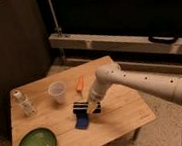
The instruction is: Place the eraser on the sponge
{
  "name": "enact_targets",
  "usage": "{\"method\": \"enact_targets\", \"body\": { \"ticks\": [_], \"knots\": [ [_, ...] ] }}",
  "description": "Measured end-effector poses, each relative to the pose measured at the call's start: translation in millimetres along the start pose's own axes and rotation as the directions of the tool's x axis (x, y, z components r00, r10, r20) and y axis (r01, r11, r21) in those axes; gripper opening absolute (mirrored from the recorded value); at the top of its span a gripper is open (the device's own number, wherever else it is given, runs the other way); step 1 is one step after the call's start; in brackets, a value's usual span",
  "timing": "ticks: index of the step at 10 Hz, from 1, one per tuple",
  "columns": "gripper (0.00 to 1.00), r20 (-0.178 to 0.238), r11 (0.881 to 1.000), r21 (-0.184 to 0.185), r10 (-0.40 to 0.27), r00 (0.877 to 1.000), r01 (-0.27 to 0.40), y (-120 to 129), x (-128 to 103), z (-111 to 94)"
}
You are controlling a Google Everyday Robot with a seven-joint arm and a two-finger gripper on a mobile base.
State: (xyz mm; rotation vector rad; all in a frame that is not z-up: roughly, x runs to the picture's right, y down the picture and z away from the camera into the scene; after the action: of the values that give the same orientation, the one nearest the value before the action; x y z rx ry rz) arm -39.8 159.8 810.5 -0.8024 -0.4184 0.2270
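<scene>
Pincer point(92, 107) low over middle of desk point(127, 110), clamped on eraser point(80, 107). Eraser at far end of sponge point(81, 122); contact unclear. Carrot point(80, 84) and cup point(57, 92) behind.
</scene>
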Motion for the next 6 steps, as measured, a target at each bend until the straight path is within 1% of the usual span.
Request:
{"method": "enact_targets", "body": {
  "ticks": [1, 3, 4, 5, 6],
  "knots": [
    [0.00, -0.004, 1.000, -0.006, -0.009, 1.000, 0.009, 1, -2, 2],
    [0.00, -0.015, 0.999, -0.034, -0.039, 0.999, 0.038, 5, -6, 10],
    [0.03, -0.025, 0.997, -0.060, -0.056, 0.998, 0.054, 8, -8, 18],
    [0.10, -0.028, 0.995, -0.073, -0.063, 0.998, 0.061, 8, -10, 23],
    [0.23, -0.037, 0.993, -0.094, -0.075, 0.997, 0.071, 11, -11, 30]
  ]
}}
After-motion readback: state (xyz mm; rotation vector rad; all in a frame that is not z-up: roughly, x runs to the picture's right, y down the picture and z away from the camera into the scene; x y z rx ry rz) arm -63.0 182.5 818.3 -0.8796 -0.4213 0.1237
